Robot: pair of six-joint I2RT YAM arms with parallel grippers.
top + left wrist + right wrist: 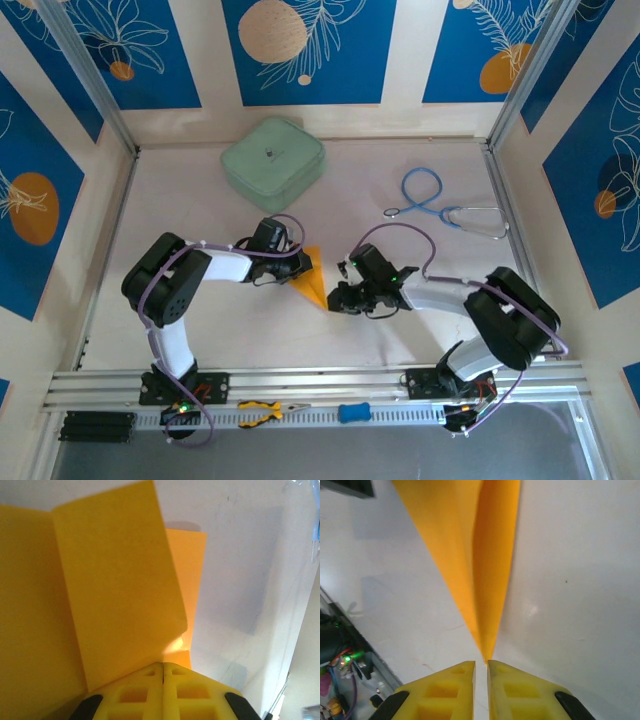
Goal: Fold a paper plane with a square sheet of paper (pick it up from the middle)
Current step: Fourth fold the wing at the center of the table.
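Clamping the paper plane (120, 590), left hand (163, 666) hides its edge — right hand (481, 662) barely apart.

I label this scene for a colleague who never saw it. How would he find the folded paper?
On the white table, between the left gripper and the right gripper, is the paper plane, a slim wedge pointing toward the near edge. It alone is bright orange-yellow paper; the mint-green case behind is bulky and rounded.

One orange-yellow paper plane (310, 280) at centre. One mint-green case (272, 163) at twelve o'clock. One blue stethoscope (440, 205) at two o'clock. One pair of pliers (268, 410) and one blue block (353, 412) at six o'clock. Two robot arms: left arm (180, 285), right arm (480, 300).
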